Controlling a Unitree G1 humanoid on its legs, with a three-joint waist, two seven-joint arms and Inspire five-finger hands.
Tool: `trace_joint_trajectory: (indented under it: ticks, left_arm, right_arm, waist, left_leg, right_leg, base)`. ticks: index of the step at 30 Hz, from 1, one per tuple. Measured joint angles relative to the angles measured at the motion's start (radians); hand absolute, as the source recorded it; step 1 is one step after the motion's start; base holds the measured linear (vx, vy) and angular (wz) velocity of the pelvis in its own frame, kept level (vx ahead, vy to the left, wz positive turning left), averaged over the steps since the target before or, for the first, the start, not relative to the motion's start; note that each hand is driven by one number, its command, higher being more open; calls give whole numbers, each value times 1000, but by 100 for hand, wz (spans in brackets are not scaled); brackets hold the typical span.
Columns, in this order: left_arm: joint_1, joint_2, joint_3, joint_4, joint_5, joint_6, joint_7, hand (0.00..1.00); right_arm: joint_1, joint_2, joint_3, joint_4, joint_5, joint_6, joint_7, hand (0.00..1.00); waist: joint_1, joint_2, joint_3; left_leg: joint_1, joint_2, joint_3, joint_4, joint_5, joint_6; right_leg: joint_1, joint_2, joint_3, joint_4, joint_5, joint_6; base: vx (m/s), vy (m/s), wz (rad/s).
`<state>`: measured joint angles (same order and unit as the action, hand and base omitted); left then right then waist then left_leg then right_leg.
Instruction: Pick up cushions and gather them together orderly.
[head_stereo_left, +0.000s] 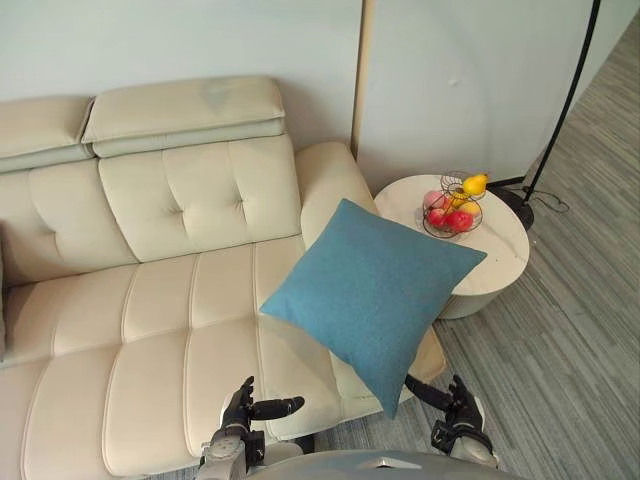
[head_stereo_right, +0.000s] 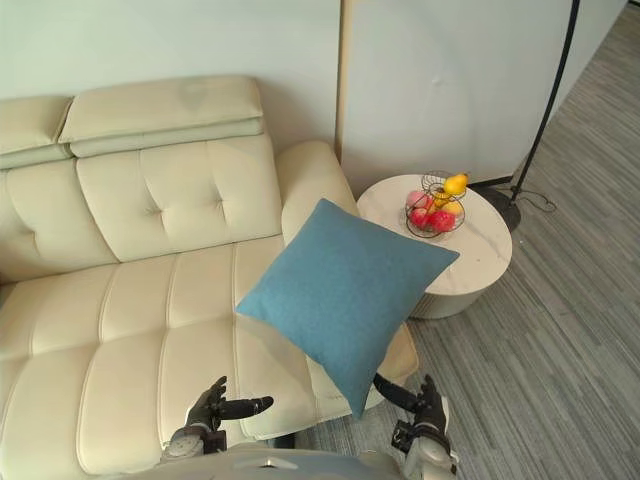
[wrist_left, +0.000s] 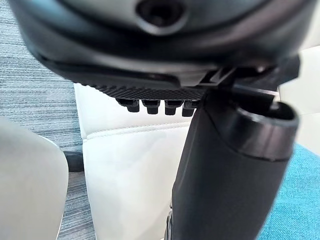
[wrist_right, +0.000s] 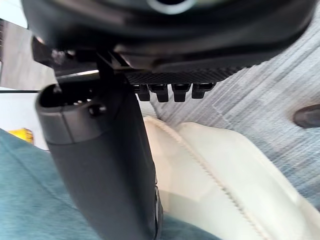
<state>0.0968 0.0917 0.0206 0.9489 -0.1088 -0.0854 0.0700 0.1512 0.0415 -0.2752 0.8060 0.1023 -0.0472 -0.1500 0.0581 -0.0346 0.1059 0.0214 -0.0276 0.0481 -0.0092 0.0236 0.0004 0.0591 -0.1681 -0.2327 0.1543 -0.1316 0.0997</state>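
Blue cushion's risk, left eye view: the blue cushion (head_stereo_left: 375, 295) is sitting tilted on one corner at the right end of the cream sofa (head_stereo_left: 150, 340), its lower corner hanging past the seat's front edge. Judged from this, a one-sided nudge is threatening to tip it onto the floor.
Side table, left eye view: the round side table (head_stereo_left: 500, 245) with its fruit basket (head_stereo_left: 452, 208) is standing just beside that armrest, so a wide swing with the cushion is putting the fruit at risk.
Hands, right eye view: the left hand (head_stereo_right: 207, 408) is hovering spread over the seat's front, apart from the cushion. The right hand (head_stereo_right: 428, 410) is spread too, its thumb reaching toward the lower corner; whether it is touching is too close to call.
Left wrist view: fingers are sticking out straight and the thumb is standing wide, holding nothing.
Right wrist view: the same spread pose is showing, with blue fabric lying just beside the thumb. A thumb-only catch is probably inviting the soft cover to slip.
Cushion's look, both eye views: it is looking square, plump and smooth, in plain woven teal-blue cloth.
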Motion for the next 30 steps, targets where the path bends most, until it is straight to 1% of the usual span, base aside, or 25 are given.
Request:
trace_joint_trajectory:
  ticks: [1, 3, 8, 11, 12, 14, 16, 22, 25, 27, 30]
  left_arm:
    - [3, -2, -7, 1, 1, 0, 3, 100]
    - [8, -5, -8, 1, 1, 0, 7, 100]
    - [14, 10, 5, -13, 1, 0, 12, 100]
    - [20, 19, 10, -36, 1, 0, 12, 100]
    - [35, 23, 44, -75, 0, -1, 12, 100]
    - [43, 31, 49, -97, 0, -1, 14, 100]
    - [49, 39, 79, -132, -1, -2, 14, 100]
    - [77, 44, 109, -201, 0, -6, 19, 100]
    - [77, 45, 123, -230, 1, -6, 47, 100]
    - [77, 46, 124, -255, 1, -6, 66, 100]
    - [70, 44, 123, -297, 2, -6, 102, 100]
  right_arm:
    - [8, -4, 1, -50, 0, 3, -7, 100]
    - [31, -4, 6, -129, 0, 3, -8, 100]
    - [83, -9, 21, -382, 18, -2, 0, 100]
    - [102, -12, 25, -463, 19, -9, 19, 100]
    - [109, -17, 35, -511, 19, -14, 36, 100]
    - [115, -19, 44, -538, 19, -15, 44, 100]
    - [143, -29, 72, -586, 19, -17, 74, 100]
    - [182, -49, 122, -619, 50, -20, 130, 100]
    - [182, -54, 148, -614, 57, -20, 141, 100]
    - [181, -54, 165, -602, 57, -20, 142, 100]
    - [147, -53, 208, -507, 57, -21, 139, 100]
  waist:
    - [-10, 10, -4]
    - [-11, 17, -5]
    - [-21, 12, -4]
    - [-29, 12, -4]
    - [-34, 12, -4]
    - [-36, 12, -4]
    - [-39, 13, -4]
    - [-45, 20, -5]
    - [-45, 22, -5]
    - [-45, 22, -5]
    - [-43, 22, -5]
  left_leg:
    - [16, -2, 7, -40, 23, 8]
    - [36, 0, 24, -67, 31, 8]
    - [68, 4, 59, -77, 26, 4]
    - [71, 6, 67, -77, 25, 3]
    - [77, 11, 79, -77, 22, -1]
    - [80, 14, 83, -77, 21, -2]
    - [80, 22, 83, -77, 21, -3]
    - [89, 28, 83, -77, 19, -5]
    - [85, 28, 80, -77, 19, -5]
    - [80, 28, 77, -77, 19, -5]
    - [65, 24, 70, -77, 20, -5]
  right_leg:
    - [-1, 1, 10, -7, 5, 1]
    - [-1, 5, 25, -12, 9, 1]
    - [15, 18, 69, -42, 20, 0]
    - [15, 20, 76, -45, 21, -2]
    - [15, 25, 90, -47, 24, -4]
    - [16, 29, 96, -49, 26, -7]
    - [18, 36, 98, -56, 33, -9]
    - [29, 44, 99, -72, 38, -12]
    - [29, 45, 98, -75, 39, -12]
    - [28, 45, 94, -81, 40, -13]
    - [27, 48, 86, -102, 50, -14]
  base:
    - [11, 21, -18]
    - [21, 14, -25]
    - [18, 2, -26]
    - [-7, -11, -14]
    - [-21, -13, -20]
    - [-33, -15, -16]
    - [-47, -29, -5]
    - [-44, -19, -1]
    - [-16, -8, 1]
    - [-9, -9, 5]
    - [-3, -6, 5]
